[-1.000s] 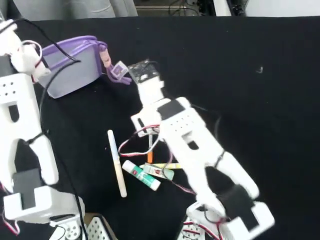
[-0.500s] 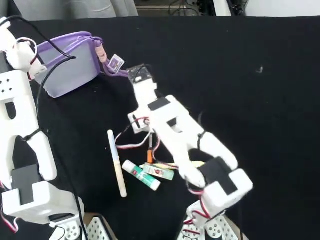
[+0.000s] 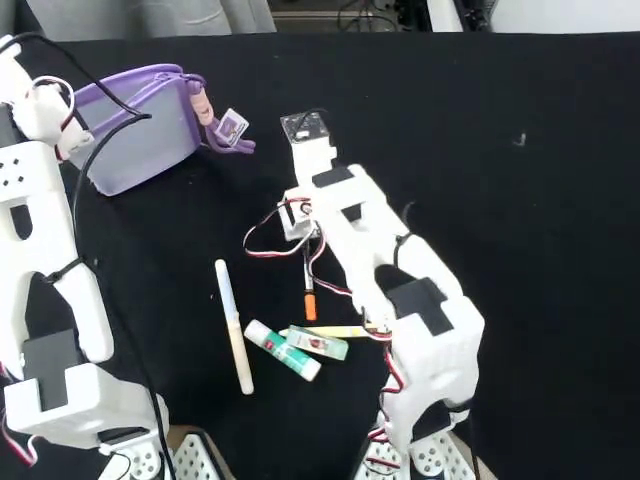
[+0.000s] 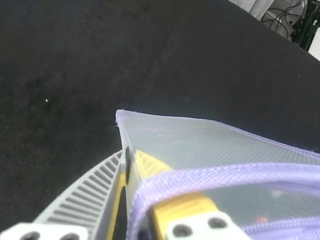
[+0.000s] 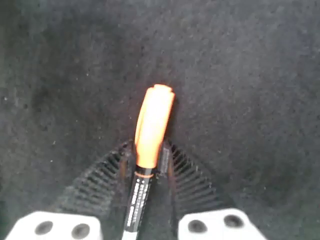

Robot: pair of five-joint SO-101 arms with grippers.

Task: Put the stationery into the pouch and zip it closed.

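The purple mesh pouch (image 3: 140,125) stands open at the far left, a small tag (image 3: 232,127) hanging from its zipper end. My left gripper (image 4: 127,150) is shut on the pouch's (image 4: 210,145) rim, one finger inside and one outside. In the middle of the table my right gripper (image 3: 306,270) points down, shut on an orange-capped marker (image 3: 309,298). In the right wrist view the marker (image 5: 152,120) sticks out from between the fingers of the gripper (image 5: 147,155) over the black cloth. I cannot tell if its tip touches the cloth.
A long white pen (image 3: 234,325), a green-and-white glue stick (image 3: 283,350), a small packet (image 3: 318,342) and a yellow stick (image 3: 325,331) lie near the front, beside the right arm's base. The black cloth (image 3: 520,200) covers the table.
The right arm has lowered in the middle of the table and its gripper has closed on the orange marker. The pouch shifted slightly to the left.
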